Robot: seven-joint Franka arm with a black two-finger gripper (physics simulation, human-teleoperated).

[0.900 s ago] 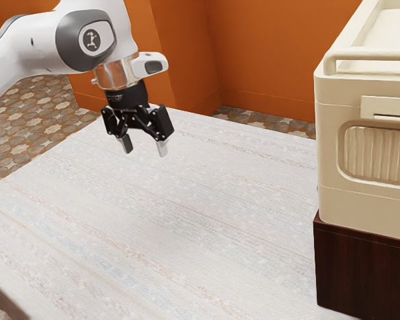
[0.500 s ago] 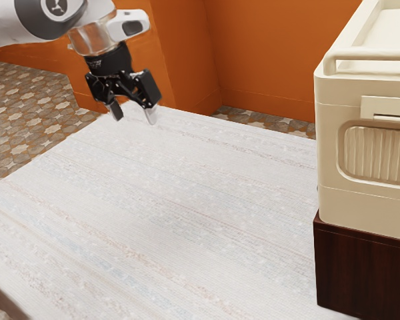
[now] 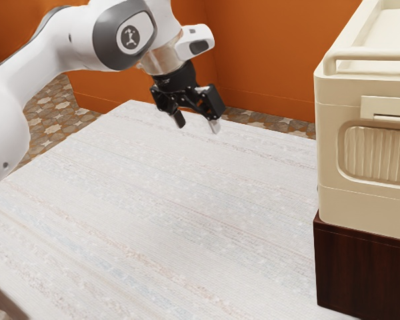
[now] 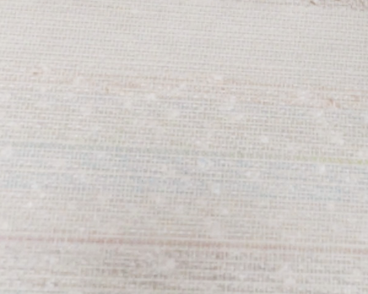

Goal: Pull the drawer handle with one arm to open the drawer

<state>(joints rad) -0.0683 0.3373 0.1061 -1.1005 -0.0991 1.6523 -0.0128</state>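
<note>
While the gripper (image 3: 198, 125) hangs with jaws apart, plan to hook the probable drawer handle (image 3: 387, 107) at its slot; expect a stiff, smooth, possibly slippery part.

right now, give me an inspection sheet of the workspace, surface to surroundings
Surface: table under a pale, faintly striped cloth
Job's things: cream cabinet on a dark brown base; slotted strip above a ribbed panel; cannot tell which part is the drawer handle
Clutter: nothing seen
Gripper: black two-finger gripper open, nothing between its fingers, away from the cabinet
Cables: nothing seen
Surroundings: orange walls, patterned tile floor
</note>
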